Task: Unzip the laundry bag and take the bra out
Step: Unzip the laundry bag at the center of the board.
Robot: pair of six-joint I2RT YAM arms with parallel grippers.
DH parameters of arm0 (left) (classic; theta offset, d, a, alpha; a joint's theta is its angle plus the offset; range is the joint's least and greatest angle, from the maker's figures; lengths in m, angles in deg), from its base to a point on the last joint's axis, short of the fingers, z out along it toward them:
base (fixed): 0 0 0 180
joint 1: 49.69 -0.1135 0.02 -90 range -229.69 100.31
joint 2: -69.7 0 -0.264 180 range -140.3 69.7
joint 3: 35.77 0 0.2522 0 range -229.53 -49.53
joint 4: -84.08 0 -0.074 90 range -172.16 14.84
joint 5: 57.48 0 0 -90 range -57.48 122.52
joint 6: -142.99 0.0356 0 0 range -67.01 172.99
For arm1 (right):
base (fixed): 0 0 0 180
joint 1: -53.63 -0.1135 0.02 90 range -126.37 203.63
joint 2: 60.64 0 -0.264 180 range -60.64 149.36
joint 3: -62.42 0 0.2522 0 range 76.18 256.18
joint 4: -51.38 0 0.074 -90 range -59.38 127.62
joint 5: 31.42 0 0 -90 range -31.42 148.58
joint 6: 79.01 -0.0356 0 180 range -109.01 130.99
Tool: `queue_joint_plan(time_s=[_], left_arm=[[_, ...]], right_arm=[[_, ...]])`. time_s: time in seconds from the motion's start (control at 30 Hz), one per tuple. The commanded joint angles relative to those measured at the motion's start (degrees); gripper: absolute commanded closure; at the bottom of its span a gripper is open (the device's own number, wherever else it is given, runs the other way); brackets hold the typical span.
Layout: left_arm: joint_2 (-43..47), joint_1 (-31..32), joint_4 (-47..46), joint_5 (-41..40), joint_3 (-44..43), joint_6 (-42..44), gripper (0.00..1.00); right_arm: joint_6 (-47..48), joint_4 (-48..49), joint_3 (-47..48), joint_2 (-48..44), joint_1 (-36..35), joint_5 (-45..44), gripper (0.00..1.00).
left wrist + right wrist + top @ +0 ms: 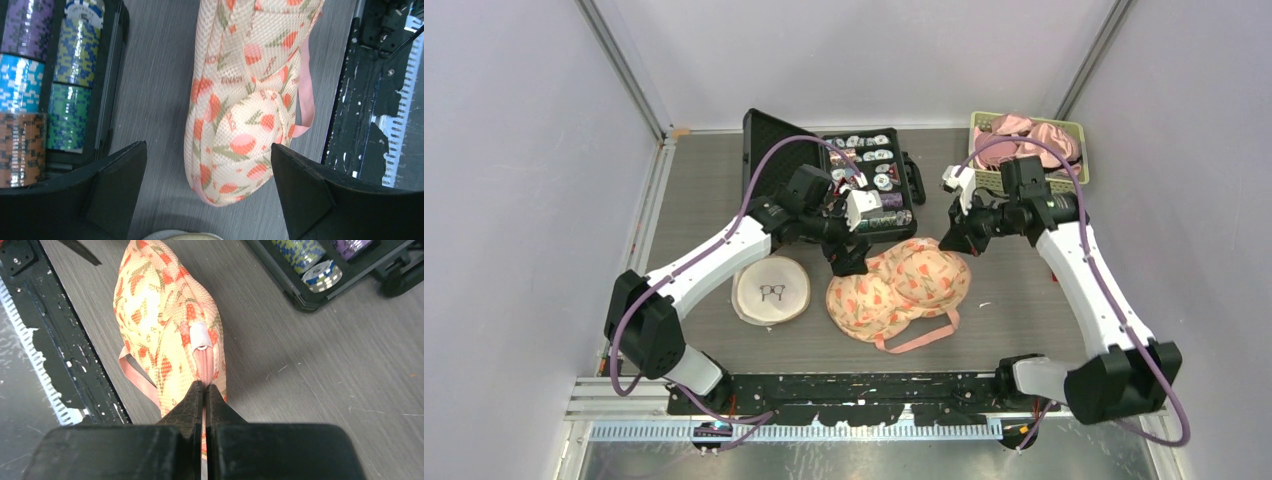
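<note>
Laundry bag [899,290] lies mid-table and looks zipped. Right gripper [205,385] is clamped on the pink strip [202,365] at 1 end, probably the zipper pull, though we can't confirm. Left gripper [207,147] hangs wide open over the other end. We'd pin the mesh with the left first, then draw the pull straight along the seam, low, no lifting.

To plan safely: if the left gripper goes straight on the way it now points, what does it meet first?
Most likely the laundry bag: its rounded end lies right ahead of the left gripper, between its open jaws. How far off the bag is, the wrist view does not show.
</note>
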Motion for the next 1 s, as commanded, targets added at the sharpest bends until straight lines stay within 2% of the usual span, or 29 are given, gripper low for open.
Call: queue_joint_plan(time_s=[0.0,0.33,0.57,0.97], left_arm=[[0.4,0.7,-6.7,4.8,-1.6,-0.4,0.04],[-0.1,5.0,-14.1,5.9,-1.4,-1.2,0.05],[1.8,6.3,-19.2,5.3,-1.3,-2.4,0.10],[6.0,8.3,-23.0,5.2,0.5,-1.2,0.39]], right_arm=[[0.0,9.1,-2.7,-8.2,-2.5,-0.7,0.99],[-3.0,13.9,-2.9,-14.0,-7.2,-2.3,1.00],[-3.5,14.5,-2.5,-15.7,-9.7,-2.2,1.00],[-3.5,15.7,-2.6,-17.7,-13.2,-3.1,1.00]])
